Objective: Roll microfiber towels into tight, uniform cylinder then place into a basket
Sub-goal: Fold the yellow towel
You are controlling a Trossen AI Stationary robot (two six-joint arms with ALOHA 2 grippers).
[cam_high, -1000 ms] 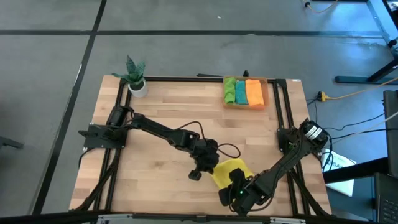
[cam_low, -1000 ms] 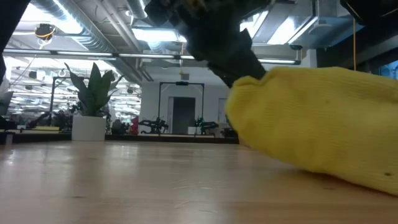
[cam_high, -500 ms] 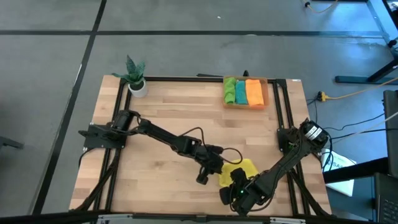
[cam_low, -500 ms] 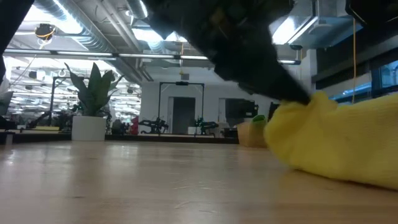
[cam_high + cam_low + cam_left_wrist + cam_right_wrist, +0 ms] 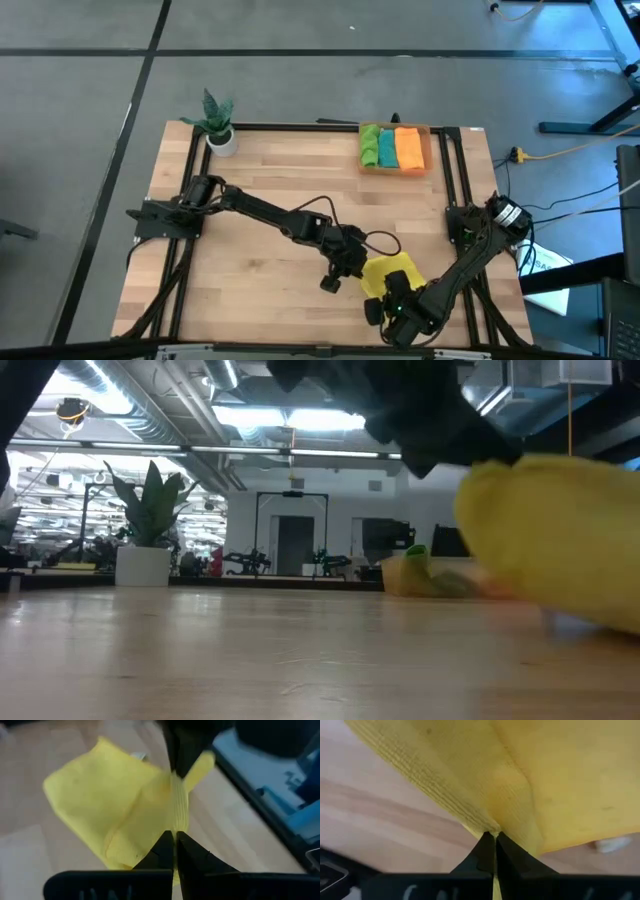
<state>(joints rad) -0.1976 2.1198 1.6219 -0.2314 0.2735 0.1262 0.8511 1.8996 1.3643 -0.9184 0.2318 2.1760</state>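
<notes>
The yellow microfiber towel (image 5: 392, 270) is bunched up near the table's front edge, right of centre. In the low view the yellow towel (image 5: 560, 535) bulks at the right. My left gripper (image 5: 358, 270) is shut on its left side. My right gripper (image 5: 393, 292) is shut on its near side. The basket (image 5: 428, 148), an orange tray at the far right, holds a rolled green towel (image 5: 369, 147), a teal one (image 5: 387, 148) and an orange one (image 5: 408, 148) side by side. My left gripper pinches a raised ridge of the yellow towel (image 5: 175, 822) between its two shut fingers, coming slanting down from the table's left. The cloth there is folded, more than one layer. The towel spreads away beyond the fingers. My right gripper pinches a fold of the towel (image 5: 492, 826) between its two fingers, pointing steeply down from the near side. Its fingers (image 5: 182, 757) sit on the same ridge, opposite my left gripper. The cloth puckers at the fingertips.
A small potted plant (image 5: 218, 125) stands at the far left corner. Black rails (image 5: 452, 170) run along the table's left and right sides. Bare wood lies between the towel and the basket.
Both grippers have gone toward the table's right edge, carrying the yellow towel with them. In the low view the towel has shifted right and its left end has risen off the wood. My right gripper has turned about its own axis. Both stay shut.
</notes>
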